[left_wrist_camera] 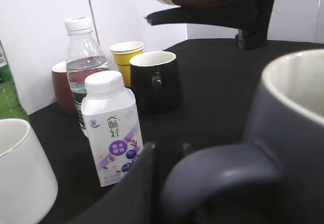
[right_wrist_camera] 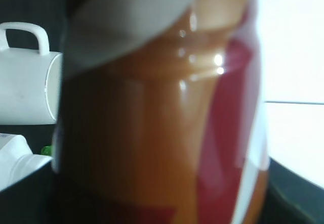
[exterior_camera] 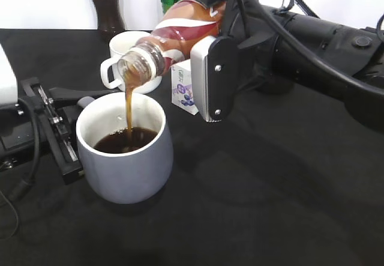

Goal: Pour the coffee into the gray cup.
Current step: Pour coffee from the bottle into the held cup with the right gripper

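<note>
Robot test bench in a lab-type room.
Black cloth-covered tabletop [exterior_camera: 288, 206] against a bare white wall [left_wrist_camera: 40, 11]; behind the left gripper stand assorted props: small white yogurt-drink bottle [left_wrist_camera: 111, 128], clear plastic water bottle [left_wrist_camera: 83, 64], glossy black mug [left_wrist_camera: 156, 81], stacked yellow paper cups [left_wrist_camera: 126, 57].

Above the black table [exterior_camera: 270, 206], the left gripper holds the gray cup [exterior_camera: 126, 170] with dark liquid in it. Behind it stand a white mug [exterior_camera: 123, 56] and a small white carton [exterior_camera: 183, 92]. At the far edge stand a cola bottle [exterior_camera: 107, 5], black mug [left_wrist_camera: 154, 80], water bottle [left_wrist_camera: 83, 64] and yellow cups [left_wrist_camera: 126, 54].
</note>
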Controlling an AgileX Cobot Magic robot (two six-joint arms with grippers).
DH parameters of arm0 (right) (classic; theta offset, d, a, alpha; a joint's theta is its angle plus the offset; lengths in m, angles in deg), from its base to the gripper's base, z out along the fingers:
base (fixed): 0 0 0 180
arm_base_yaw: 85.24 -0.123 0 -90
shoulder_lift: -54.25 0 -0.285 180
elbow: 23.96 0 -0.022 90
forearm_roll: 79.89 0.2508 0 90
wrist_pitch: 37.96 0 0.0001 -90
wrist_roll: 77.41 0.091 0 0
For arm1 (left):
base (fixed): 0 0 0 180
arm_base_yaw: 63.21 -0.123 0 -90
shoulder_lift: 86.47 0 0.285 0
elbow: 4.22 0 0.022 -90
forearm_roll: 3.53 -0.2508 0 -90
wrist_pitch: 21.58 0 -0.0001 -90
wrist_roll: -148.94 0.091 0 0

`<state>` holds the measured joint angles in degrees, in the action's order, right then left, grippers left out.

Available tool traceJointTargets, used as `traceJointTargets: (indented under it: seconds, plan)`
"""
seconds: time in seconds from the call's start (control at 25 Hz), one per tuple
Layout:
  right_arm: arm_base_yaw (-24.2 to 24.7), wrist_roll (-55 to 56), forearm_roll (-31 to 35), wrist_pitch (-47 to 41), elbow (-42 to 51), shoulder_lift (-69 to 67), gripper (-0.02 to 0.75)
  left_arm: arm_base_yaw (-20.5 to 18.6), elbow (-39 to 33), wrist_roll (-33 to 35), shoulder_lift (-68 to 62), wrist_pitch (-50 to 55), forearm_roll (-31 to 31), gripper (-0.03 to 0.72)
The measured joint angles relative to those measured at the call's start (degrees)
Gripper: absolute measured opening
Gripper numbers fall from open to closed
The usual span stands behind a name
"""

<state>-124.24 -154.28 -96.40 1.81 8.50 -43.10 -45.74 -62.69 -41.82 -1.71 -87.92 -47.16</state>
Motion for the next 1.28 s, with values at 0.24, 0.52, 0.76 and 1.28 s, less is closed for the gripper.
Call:
traceJointTargets:
  seconds: [0.24, 0.52, 0.76, 1.28]
  plan:
    - [0.0, -0.3, 0.0, 0.0, 0.0, 0.0, 0.532, 0.0, 0.0, 0.2, 0.0, 0.1, -0.1, 0.081]
    - [0.0, -0.8, 0.0, 0.0, 0.0, 0.0, 0.532, 0.0, 0.0, 0.2, 0.0, 0.4, -0.3, 0.081]
    - [0.0, -1.4, 0.0, 0.0, 0.0, 0.0, 0.532, 0.0, 0.0, 0.2, 0.0, 0.4, -0.3, 0.081]
    - [0.0, -1.8, 0.7, 0.9, -0.1, 0.0, 0.532, 0.0, 0.0, 0.2, 0.0, 0.4, -0.3, 0.081]
